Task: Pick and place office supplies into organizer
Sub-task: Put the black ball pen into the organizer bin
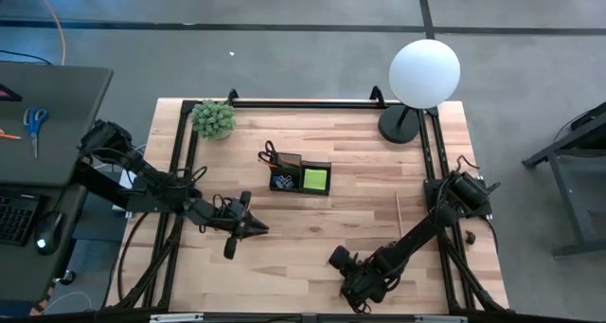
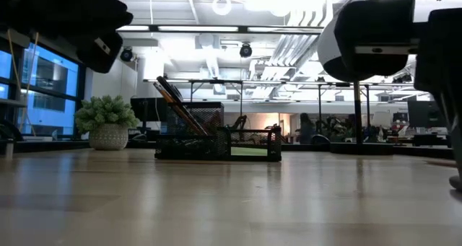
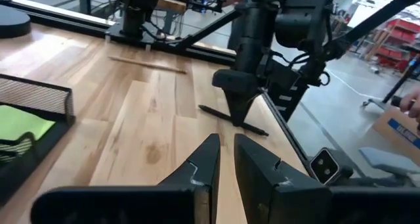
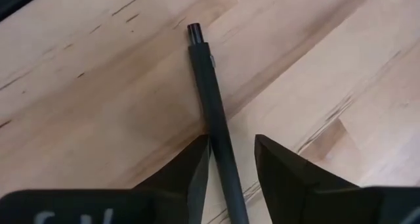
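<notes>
Black pen (image 4: pixel 213 99) lies flat on the wooden table (image 1: pixel 312 238) near the front edge, between the parted fingers of the right gripper (image 4: pixel 231 159), which stand either side of it. Left gripper (image 3: pixel 225 159) hovers left of centre, fingers nearly together and empty. The organizer (image 1: pixel 301 174) sits mid-table, holding the lime-green sticky-note pad (image 1: pixel 315 179).

the left gripper (image 3: pixel 225 159) (fingers nearly together) hangs over the wooden table (image 3: pixel 151 112), facing the right gripper (image 3: pixel 237 100) planted on a dark pen (image 3: pixel 233 120); organizer (image 3: pixel 33 119) at nine o'clock.
</notes>
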